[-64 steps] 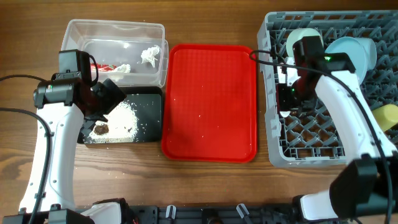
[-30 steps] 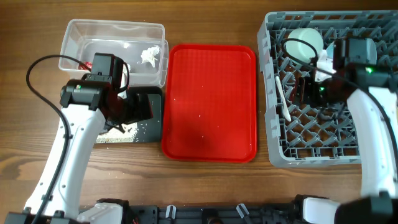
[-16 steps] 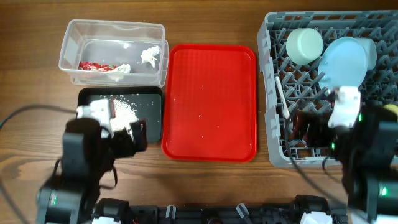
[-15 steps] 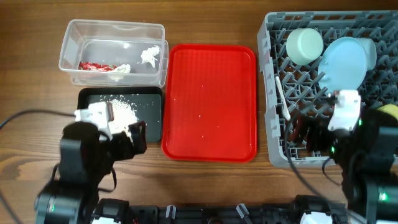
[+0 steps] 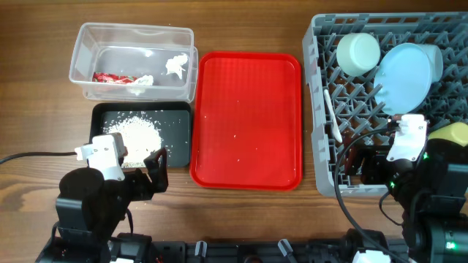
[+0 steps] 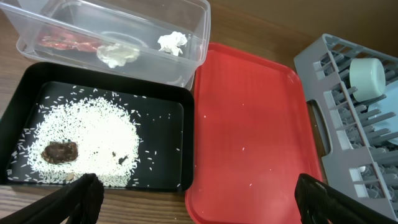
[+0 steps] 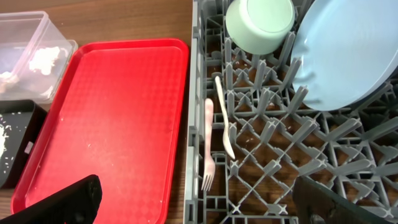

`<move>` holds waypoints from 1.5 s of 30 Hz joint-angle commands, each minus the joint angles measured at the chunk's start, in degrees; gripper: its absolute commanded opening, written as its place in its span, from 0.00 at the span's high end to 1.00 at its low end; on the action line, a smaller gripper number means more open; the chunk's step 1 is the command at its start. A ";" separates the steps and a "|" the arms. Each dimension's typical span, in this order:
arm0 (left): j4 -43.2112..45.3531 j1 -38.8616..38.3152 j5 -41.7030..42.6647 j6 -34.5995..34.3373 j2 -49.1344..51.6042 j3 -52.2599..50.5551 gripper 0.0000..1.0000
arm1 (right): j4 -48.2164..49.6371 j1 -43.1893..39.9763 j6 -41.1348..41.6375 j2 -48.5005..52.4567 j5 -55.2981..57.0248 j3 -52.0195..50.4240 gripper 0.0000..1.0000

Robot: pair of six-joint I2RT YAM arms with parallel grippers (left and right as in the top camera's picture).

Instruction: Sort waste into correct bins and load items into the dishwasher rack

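No legible text, label, brand, number or sign appears in any view; any marking on the red-and-white snack wrapper is too small to read.

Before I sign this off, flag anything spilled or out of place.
Only a few white specks, likely rice, lie scattered on the red tray. The rest of the rice sits in the black tray; a brown lump and a small dark bit lie in it.
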 commanded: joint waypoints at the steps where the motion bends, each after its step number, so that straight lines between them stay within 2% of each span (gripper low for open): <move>1: 0.13 -0.31 -0.57 -0.09 -0.13 -0.74 0.00 | 0.11 -0.17 -0.57 0.44 -0.72 -0.37 0.00; 9: 0.13 -0.31 -0.57 -0.11 -0.13 -0.74 0.00 | 0.15 0.00 -0.63 -0.79 1.25 -0.55 0.00; 14: 0.13 -0.31 -0.57 -0.09 -0.13 -0.74 0.00 | 5.42 1.16 -1.09 -4.87 1.44 -1.33 0.00; 19: 0.13 -0.31 -0.57 -0.09 -0.13 -0.74 0.00 | 20.24 6.86 -3.67 -16.74 1.46 -9.11 0.00; 26: 0.13 -0.31 -0.57 -0.09 -0.13 -0.74 0.00 | 37.97 7.52 -1.55 -33.00 0.94 -25.55 0.00; 30: 0.13 -0.31 -0.57 -0.09 -0.13 -0.74 0.00 | 50.05 7.50 -0.57 -37.77 0.81 -34.86 0.00; 32: 0.13 -0.31 -0.57 -0.09 -0.13 -0.74 0.00 | 59.47 7.50 -0.68 -37.81 0.87 -40.52 0.00; 34: 0.13 -0.31 -0.57 -0.09 -0.13 -0.74 0.00 | 64.04 7.50 -0.74 -37.81 2.36 -44.11 0.00; 42: 0.13 -0.31 -0.57 -0.09 -0.13 -0.74 0.00 | 66.03 7.50 -0.61 -37.81 4.63 -54.60 0.00; 45: 0.13 -0.31 -0.57 -0.09 -0.13 -0.74 0.00 | 58.73 7.50 -0.35 -37.86 2.36 -55.23 0.00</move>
